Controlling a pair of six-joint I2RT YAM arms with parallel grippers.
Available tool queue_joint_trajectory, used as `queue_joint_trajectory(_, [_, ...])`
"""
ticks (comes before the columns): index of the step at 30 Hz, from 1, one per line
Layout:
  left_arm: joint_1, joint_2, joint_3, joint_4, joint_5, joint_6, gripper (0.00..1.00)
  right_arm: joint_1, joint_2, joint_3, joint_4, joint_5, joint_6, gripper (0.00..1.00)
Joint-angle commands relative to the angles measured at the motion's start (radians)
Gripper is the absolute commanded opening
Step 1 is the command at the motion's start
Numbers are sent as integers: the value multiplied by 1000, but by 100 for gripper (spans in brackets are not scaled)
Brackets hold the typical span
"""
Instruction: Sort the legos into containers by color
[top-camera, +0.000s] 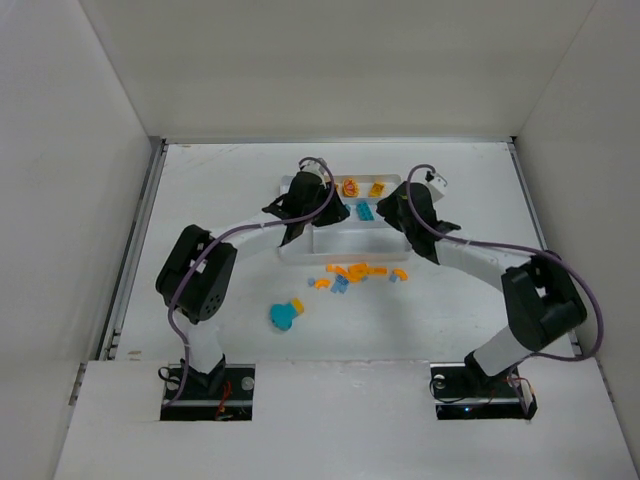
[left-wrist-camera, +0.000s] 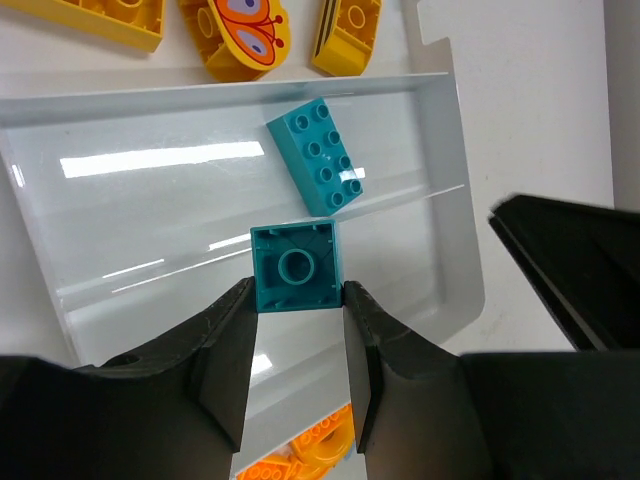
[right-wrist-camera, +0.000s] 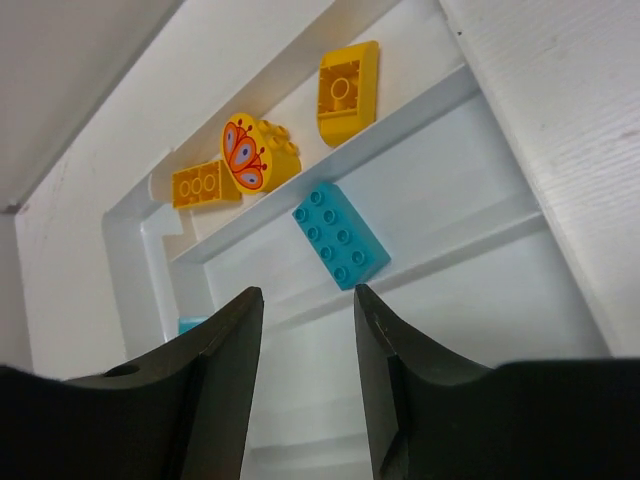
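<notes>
the left tool (left-wrist-camera: 297, 325) is pinching a teal square brick (left-wrist-camera: 293, 267) by two opposite sides, its hollow underside facing the camera, and holds it above the white tray (left-wrist-camera: 445, 170). just beyond it, a long teal brick (left-wrist-camera: 316, 157) lies studs up and slanted on the floor of one of the tray's long sections. the next section past the divider holds the yellow pieces: a rounded butterfly brick (right-wrist-camera: 256, 152), a sloped yellow brick (right-wrist-camera: 347, 90) to one side of it and a flat yellow-orange brick (right-wrist-camera: 205, 184) to the other. the right tool (right-wrist-camera: 308, 300) hangs over the same tray with its fingers spread and nothing between them. on the tabletop (top-camera: 230, 180), a loose cluster of orange and blue pieces (top-camera: 355, 272) sits just in front of the tray's near wall, and a larger teal piece (top-camera: 285, 315) lies apart from it, nearer the left arm's base.
</notes>
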Motion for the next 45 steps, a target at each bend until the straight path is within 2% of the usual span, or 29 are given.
queue_joint_trajectory(1, [3,19,66,-12,21,22,17,18,-115,-119,135,15,-4,45])
queue_joint_trajectory(8, [17,72,110,-26,13,19,18,79,-285,-340,208,30,-3,46])
queue_joint_trajectory(13, [20,88,130,-38,-7,25,25,125,-380,-412,206,48,-8,50])
queue_joint_trajectory(20, [16,56,130,-20,-25,27,47,233,-463,-458,192,85,-40,56])
queue_joint_trajectory(23, [14,30,113,-14,-30,21,50,263,-477,-471,188,93,-44,55])
queue_joint_trajectory(25, [12,1,89,-4,-34,18,49,288,-479,-474,188,82,-55,50])
queue_joint_trajectory(29, [2,-112,-26,58,-68,10,33,387,-451,-462,178,73,-110,28])
queue_joint_trajectory(32, [-6,-210,-147,111,-99,1,28,466,-402,-436,171,65,-138,26])
queue_joint_trajectory(35, [-6,-318,-285,140,-125,-25,27,539,-341,-409,183,26,-165,33])
queue_joint_trajectory(41, [37,-597,-578,126,-200,-74,28,653,-189,-362,256,-57,-199,66])
queue_joint_trajectory(45, [91,-785,-713,30,-208,-113,33,675,-102,-331,364,-138,-239,78])
